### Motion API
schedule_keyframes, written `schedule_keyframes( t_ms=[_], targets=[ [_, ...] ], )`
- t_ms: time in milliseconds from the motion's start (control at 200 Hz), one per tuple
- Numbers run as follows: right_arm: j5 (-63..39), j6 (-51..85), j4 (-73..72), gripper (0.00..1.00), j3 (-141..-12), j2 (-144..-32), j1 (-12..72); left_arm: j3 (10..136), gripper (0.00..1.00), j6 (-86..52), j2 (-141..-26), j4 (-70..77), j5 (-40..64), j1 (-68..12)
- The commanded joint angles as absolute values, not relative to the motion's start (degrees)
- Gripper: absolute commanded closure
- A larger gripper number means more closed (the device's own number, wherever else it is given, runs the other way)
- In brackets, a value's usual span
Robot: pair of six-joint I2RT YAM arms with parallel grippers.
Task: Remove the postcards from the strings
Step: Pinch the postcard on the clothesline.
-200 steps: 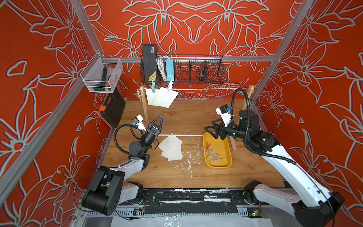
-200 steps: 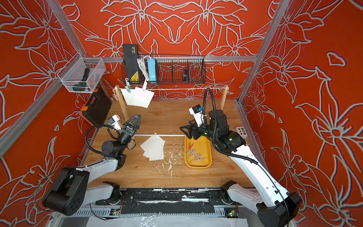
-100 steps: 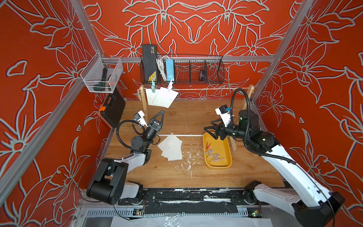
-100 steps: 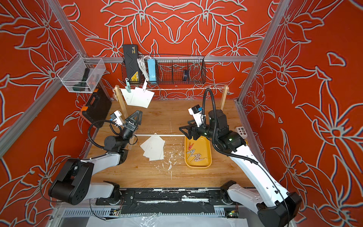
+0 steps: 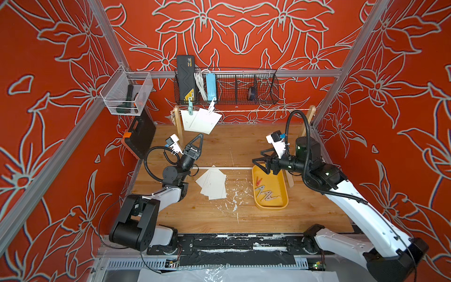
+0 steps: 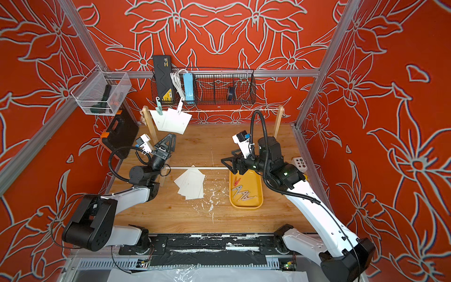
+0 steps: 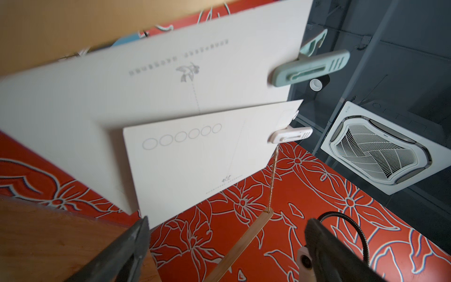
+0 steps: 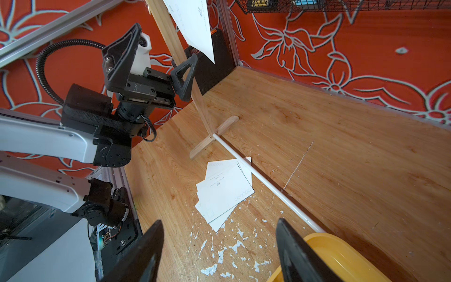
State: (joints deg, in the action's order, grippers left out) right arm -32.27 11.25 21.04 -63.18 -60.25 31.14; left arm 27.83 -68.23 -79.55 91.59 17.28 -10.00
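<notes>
- While two pegged postcards (image 5: pixel 205 122) hang from the string (image 5: pixel 263 110) close to the left post (image 5: pixel 180 133), four loose postcards (image 5: pixel 213 183) lie fanned on the bench (image 5: pixel 244 144) between the two arms.
- The string runs taut from the top of the left post to the top of the right post (image 5: pixel 308 117).
- A teal peg (image 7: pixel 310 68) clamps the card nearer the left post, and a white peg (image 7: pixel 290 134) clamps the other card, which hangs tilted and overlaps the first.
- The left pincer (image 7: pixel 227 221) is raised off the bench and points up at the lower edge of the pegged postcards. Its jaws stand wide apart with nothing between them.
- In the left wrist view, the lower corner of the white-pegged card sits just beside one of the fingers (image 7: pixel 131 244). Whether they touch cannot be told.
- The right pincer (image 8: pixel 219 223) hovers over the far end of the yellow tray (image 5: pixel 277 185). Its jaws are apart and it grips nothing.
- The tray rests on the bench and holds a red peg (image 5: pixel 258 182) and several pale pegs (image 5: pixel 266 194).
- A white rod (image 5: pixel 231 168) lies on the bench between the posts' feet, and one corner of the loose postcards reaches it.
</notes>
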Motion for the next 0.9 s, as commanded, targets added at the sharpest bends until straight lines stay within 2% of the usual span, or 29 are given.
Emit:
schedule_keyframes(
  t_ms=[0,896],
  targets=[
    [-33.31,10.64,20.38,0.28,-65.21,-59.59,31.73,30.21,0.03,-69.47,-80.88,105.12,17.81,-9.40],
    [-34.20,9.67,21.32,0.28,-66.77,-59.33,33.06,33.84,0.03,-70.69,-84.68,105.09,18.27,-8.53]
  ],
)
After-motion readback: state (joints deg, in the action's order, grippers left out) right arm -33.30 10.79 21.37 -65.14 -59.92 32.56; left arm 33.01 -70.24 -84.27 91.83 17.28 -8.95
